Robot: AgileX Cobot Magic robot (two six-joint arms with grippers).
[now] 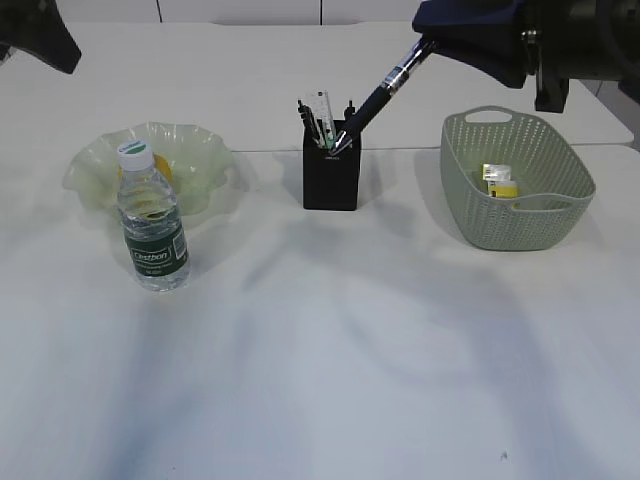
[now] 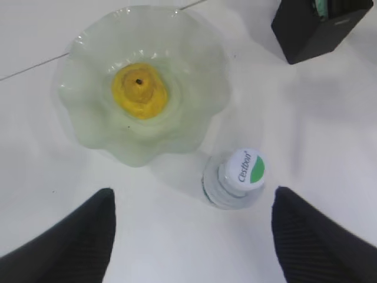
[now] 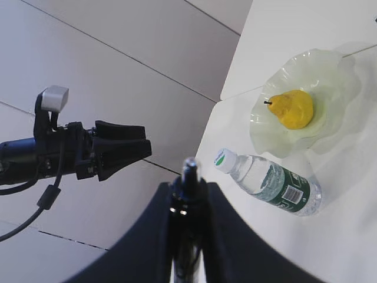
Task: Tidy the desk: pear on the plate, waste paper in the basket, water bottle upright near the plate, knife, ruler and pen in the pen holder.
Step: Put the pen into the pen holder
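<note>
The yellow pear lies in the wavy green plate. The water bottle stands upright on the desk just in front of the plate. My left gripper hangs open high up to the left of the bottle, holding nothing. My right gripper is shut on a black pen. The pen slants down with its lower end still outside the black pen holder. A clear ruler stands in the holder. I cannot make out the knife. The waste paper lies in the basket.
The basket stands to the right of the pen holder and the plate to its left, all in a row at mid-desk. A dark part of the left arm shows in the top left corner. The desk's back edge meets a wall.
</note>
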